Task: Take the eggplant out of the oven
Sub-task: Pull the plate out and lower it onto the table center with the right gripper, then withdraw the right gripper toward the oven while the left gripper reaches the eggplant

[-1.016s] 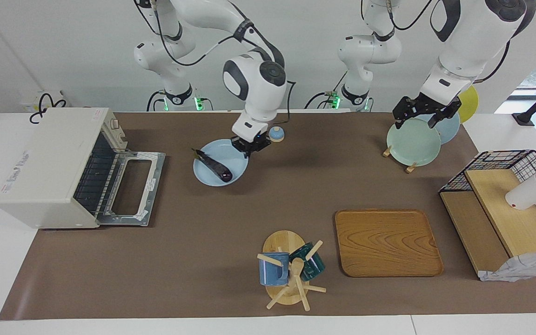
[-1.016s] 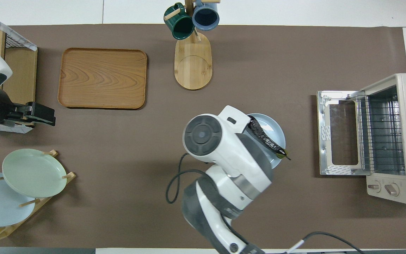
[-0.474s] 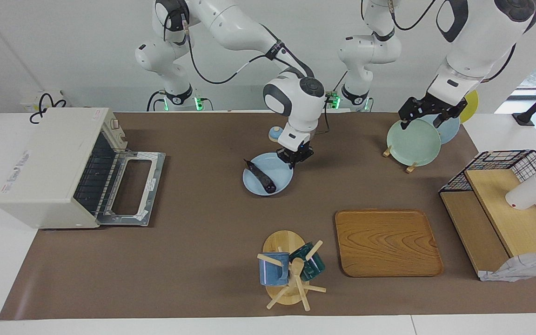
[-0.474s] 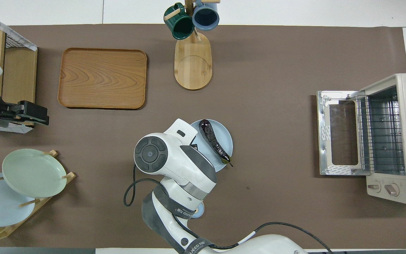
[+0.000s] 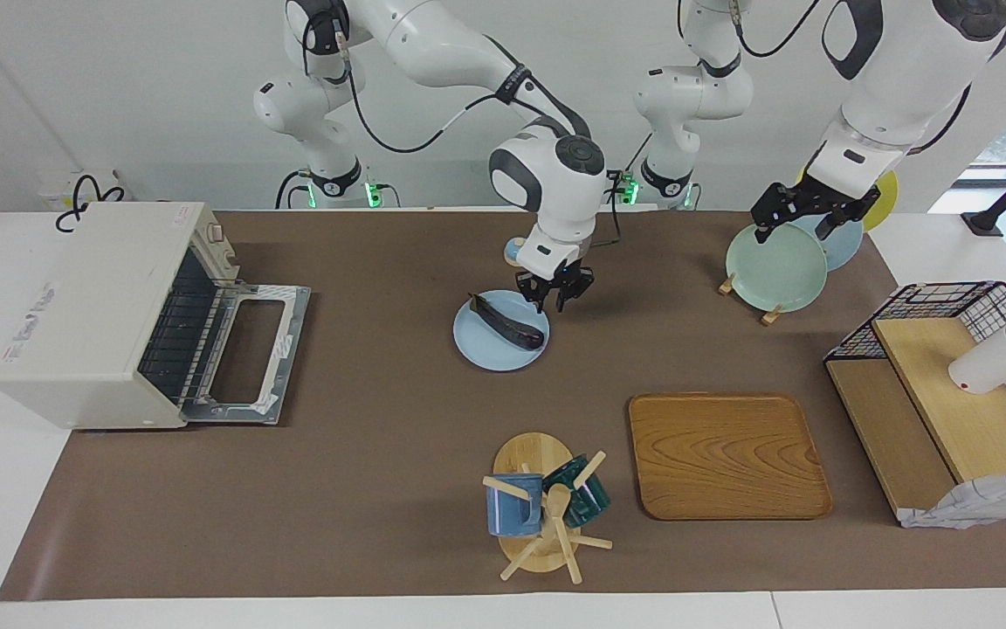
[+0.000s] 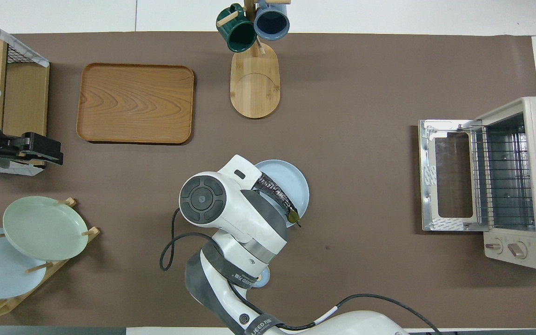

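We see the right tool (image 5: 554, 295) with its fingers spread and empty, just above the rim of the light blue plate (image 5: 485, 346) on the tabletop (image 5: 381, 454). Earlier it gripped that rim; it has since let go and lifted slightly. The eggplant (image 5: 508, 321) lies on the plate, well apart from the oven (image 5: 93, 306), whose door hangs open. The left tool (image 5: 804, 215) hovers near the green plate (image 5: 774, 262) in the rack, as before, fingers apart.
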{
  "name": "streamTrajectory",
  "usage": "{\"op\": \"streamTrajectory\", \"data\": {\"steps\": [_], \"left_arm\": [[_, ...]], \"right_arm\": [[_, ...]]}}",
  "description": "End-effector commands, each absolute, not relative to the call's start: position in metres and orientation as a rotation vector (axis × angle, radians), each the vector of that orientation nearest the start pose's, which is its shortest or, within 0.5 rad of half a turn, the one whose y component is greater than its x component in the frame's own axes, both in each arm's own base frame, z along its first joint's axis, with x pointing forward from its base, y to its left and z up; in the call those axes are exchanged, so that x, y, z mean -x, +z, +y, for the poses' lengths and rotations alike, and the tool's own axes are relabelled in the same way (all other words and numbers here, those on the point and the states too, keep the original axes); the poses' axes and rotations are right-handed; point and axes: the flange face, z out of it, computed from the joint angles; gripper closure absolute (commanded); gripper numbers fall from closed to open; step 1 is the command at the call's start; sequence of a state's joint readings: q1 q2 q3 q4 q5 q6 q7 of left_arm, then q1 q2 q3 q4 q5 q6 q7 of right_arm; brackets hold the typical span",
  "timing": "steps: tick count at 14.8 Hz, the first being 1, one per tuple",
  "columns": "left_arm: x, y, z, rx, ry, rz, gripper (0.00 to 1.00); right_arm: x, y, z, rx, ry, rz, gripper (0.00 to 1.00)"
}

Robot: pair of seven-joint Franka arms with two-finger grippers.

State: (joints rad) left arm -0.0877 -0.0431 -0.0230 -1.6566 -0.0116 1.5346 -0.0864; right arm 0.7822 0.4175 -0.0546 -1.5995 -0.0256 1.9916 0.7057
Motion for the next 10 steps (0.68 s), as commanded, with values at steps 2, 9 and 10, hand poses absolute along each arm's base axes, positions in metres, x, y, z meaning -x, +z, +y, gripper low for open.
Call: {"op": "streamTrajectory", "data": {"steps": [2,9,10], "left_arm": [[-0.522,0.598,-0.080,3.127,0.138,-0.010,0.00],[-0.502,0.522,-0.253,3.148,0.133,-0.588,0.00],[-0.498,0.505,-0.282,3.126,0.137,-0.674,0.00]], "right_arm": [[-0.536,0.443,0.299,3.207,0.130,-0.044,1.00],[-0.526,0.355,0.086,3.275,0.192,-0.077,1.00],[-0.515,0.340,0.070,3.284,0.171,-0.091,1.00]]}}
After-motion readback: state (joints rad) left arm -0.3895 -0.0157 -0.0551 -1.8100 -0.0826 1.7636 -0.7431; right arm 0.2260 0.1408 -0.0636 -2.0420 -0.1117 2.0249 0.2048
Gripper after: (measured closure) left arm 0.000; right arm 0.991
